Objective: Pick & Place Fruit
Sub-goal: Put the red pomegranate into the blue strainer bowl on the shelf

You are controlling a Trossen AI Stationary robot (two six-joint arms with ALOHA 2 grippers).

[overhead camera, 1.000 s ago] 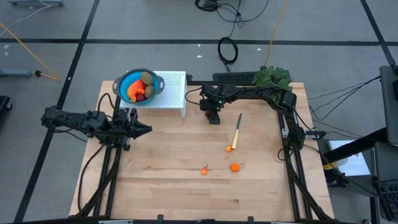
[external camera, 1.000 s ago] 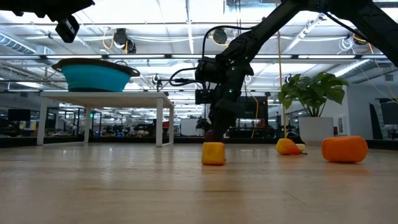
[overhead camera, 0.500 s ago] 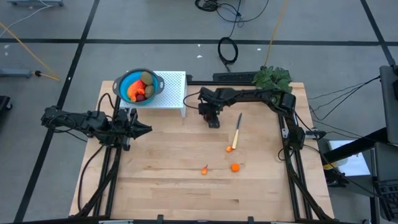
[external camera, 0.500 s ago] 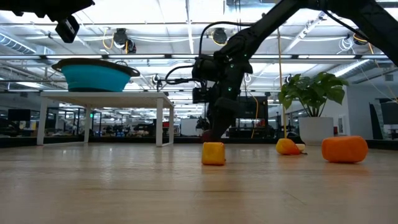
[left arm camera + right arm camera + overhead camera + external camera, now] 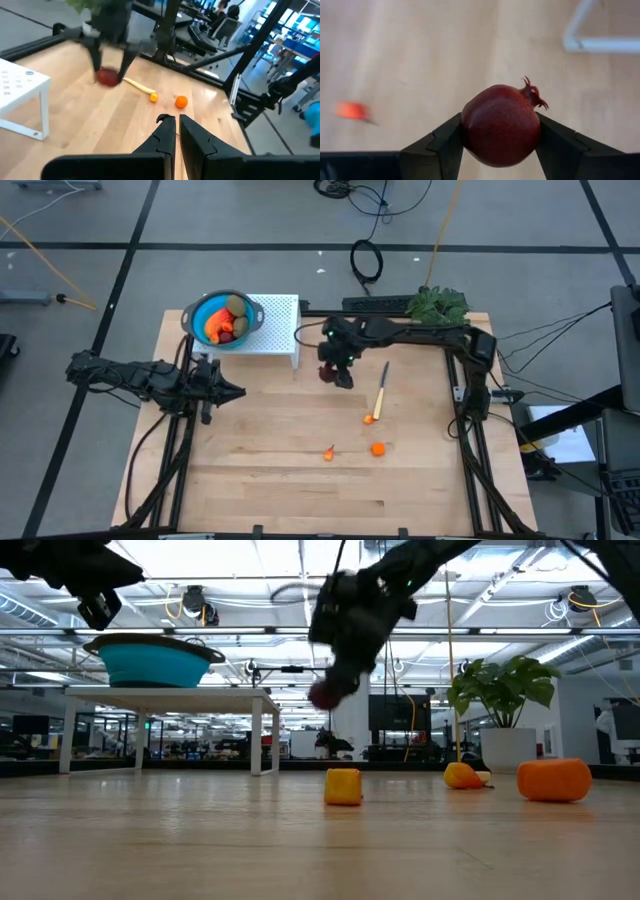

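Pomegranate [image 5: 501, 124] clamped in right gripper [image 5: 335, 370], lifted off table; you'd carry it next over blue bowl [image 5: 222, 319].

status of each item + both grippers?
Right gripper: shut on the pomegranate, lifted off the table.
Left gripper: shut, empty, waiting at table's left.
Blue bowl: on white stand, holding fruit.
Knife: flat on table.
Orange pieces: loose on table.
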